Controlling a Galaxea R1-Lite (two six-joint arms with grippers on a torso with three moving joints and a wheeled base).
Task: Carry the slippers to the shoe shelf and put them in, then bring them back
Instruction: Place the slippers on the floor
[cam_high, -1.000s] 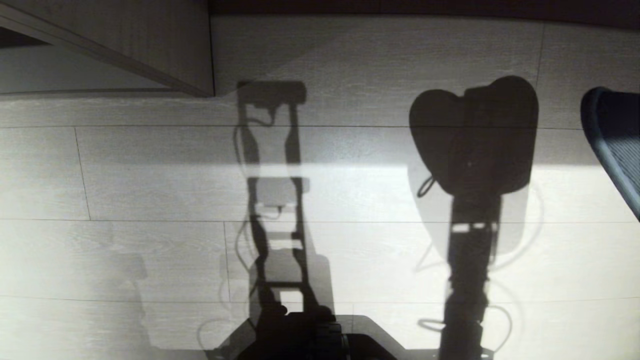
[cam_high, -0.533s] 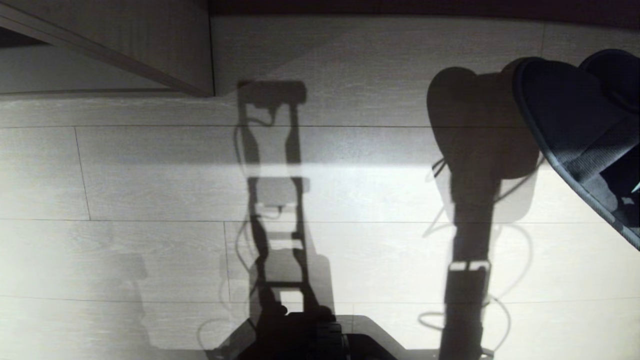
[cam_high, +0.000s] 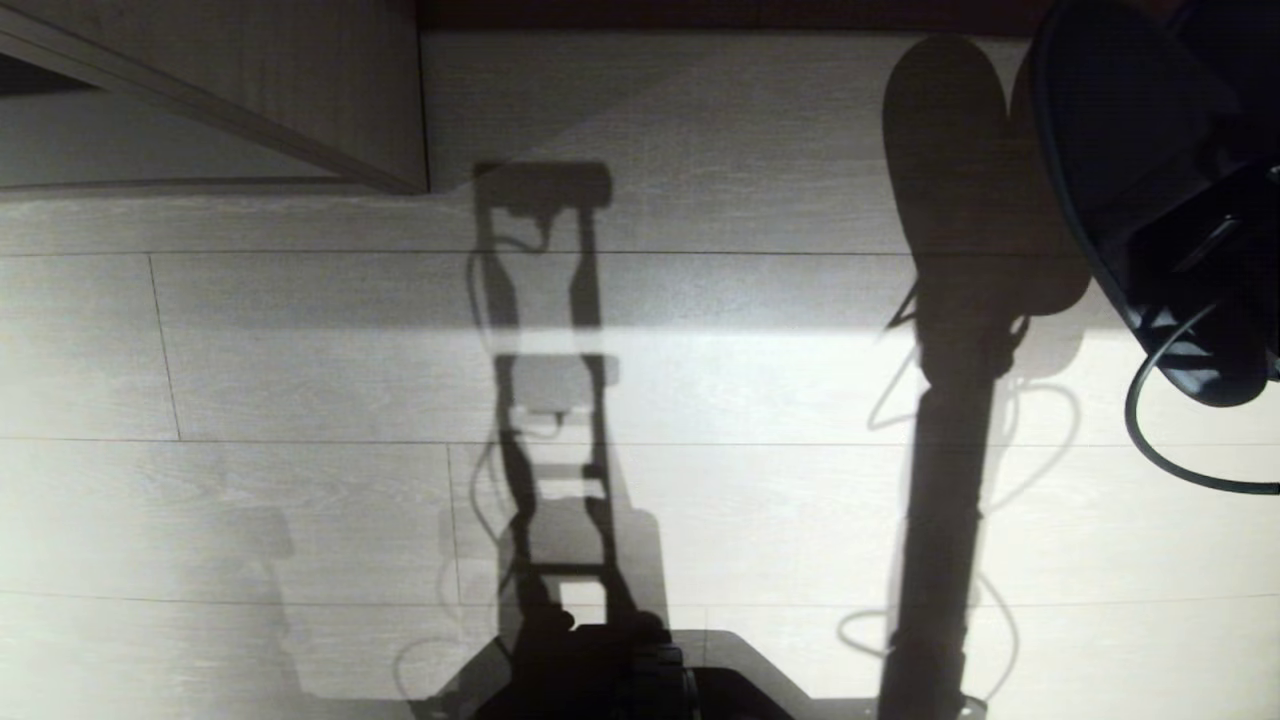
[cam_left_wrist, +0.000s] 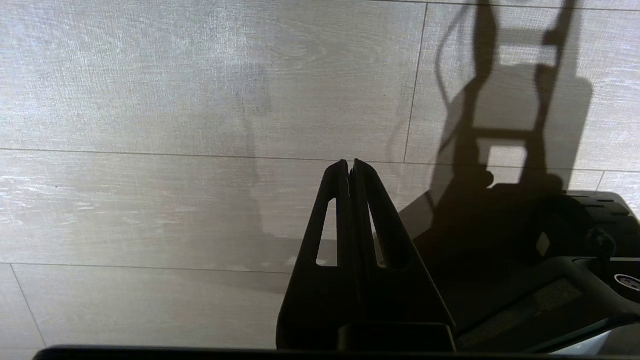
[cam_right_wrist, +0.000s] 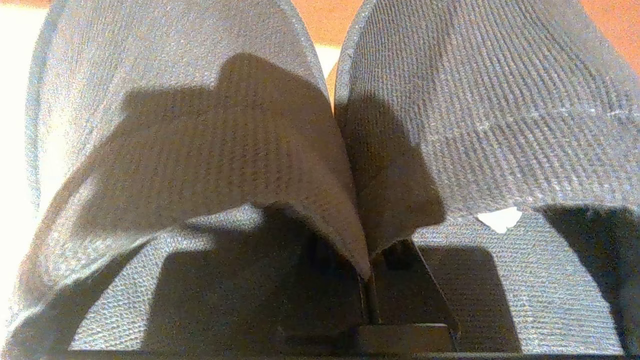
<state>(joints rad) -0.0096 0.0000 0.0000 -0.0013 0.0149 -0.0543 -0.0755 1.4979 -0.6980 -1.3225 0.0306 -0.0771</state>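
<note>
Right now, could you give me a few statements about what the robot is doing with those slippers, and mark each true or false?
1. The right pincer is shut on the slippers. True.
2. The slippers lie flat on the floor. False: they hang in the air, pinched together by their inner edges.
3. The left pincer holds one slipper. False: it is shut and empty, over bare floor.
4. In the head view, the slippers are at the upper right. True.
5. The slippers sit inside the shelf. False: they are far to its right.

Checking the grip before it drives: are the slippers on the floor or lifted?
Lifted: the right gripper pinches the slippers above the floor.
</note>
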